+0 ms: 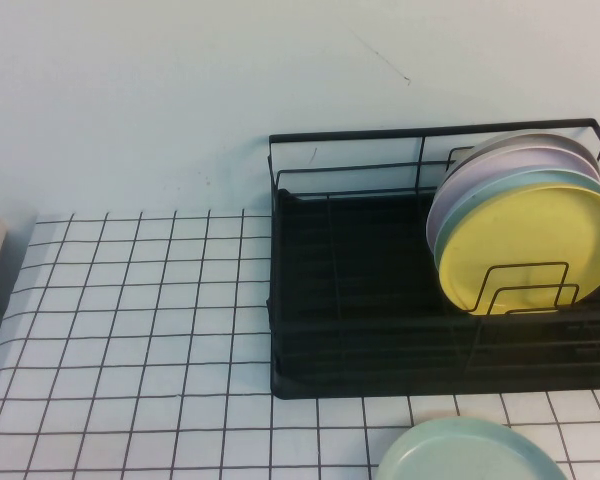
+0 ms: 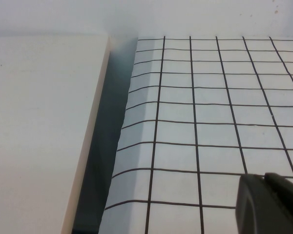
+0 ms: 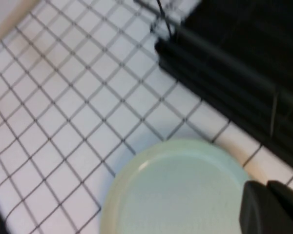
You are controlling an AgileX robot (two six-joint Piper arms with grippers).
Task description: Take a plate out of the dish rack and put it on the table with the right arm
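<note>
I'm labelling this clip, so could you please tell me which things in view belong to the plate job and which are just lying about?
Job:
- mint plate, lying flat on the table
- rack
- right gripper, shut, beside the mint plate

Lying about:
- yellow plate, front of the stack in the rack
- pale plates behind it
- left gripper, over bare table

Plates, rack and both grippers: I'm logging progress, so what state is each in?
Plate: flat on the table, in front of the rack.
Rack: holds upright plates, yellow plate foremost.
Right gripper: above the plate's edge, jaws shut, empty.
Left gripper: over bare table, holding nothing.
</note>
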